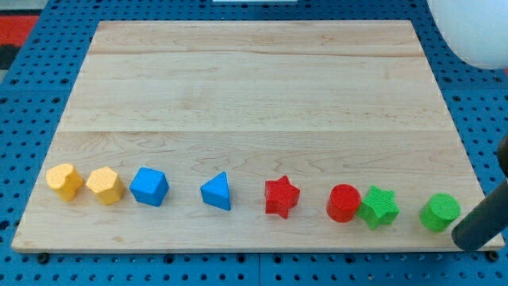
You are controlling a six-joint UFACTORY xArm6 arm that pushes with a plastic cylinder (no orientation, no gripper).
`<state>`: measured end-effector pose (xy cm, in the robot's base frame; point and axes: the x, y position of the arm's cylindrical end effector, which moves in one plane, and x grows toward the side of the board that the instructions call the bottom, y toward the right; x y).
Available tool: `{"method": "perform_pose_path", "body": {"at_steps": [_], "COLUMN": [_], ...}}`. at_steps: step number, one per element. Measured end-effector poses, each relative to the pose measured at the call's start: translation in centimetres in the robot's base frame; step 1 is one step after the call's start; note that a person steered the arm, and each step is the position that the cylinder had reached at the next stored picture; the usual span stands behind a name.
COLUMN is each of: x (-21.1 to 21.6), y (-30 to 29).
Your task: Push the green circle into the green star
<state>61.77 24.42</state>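
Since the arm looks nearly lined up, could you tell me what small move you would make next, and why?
Probably a short push toward the view's left. My tip sits just right of the green circle, slightly lower, and the green star lies left of the circle with a gap between them. Nudging the tip slightly upward first should keep the circle from sliding off line.

The table (238, 87) is showing pale, smooth-grained wood — matt — while the green circle (439, 212) and green star (378, 206) are looking like rough-textured matt plastic.
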Motion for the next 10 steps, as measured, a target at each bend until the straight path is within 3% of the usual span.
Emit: {"method": "perform_pose_path", "body": {"at_steps": [4,6,7,8,9,10], "x": [-1.1,-7.7,-8.3,-7.1,-3.6,-3.4], "y": [3.4,-2.1,1.4,7.0,7.9,3.0]}}
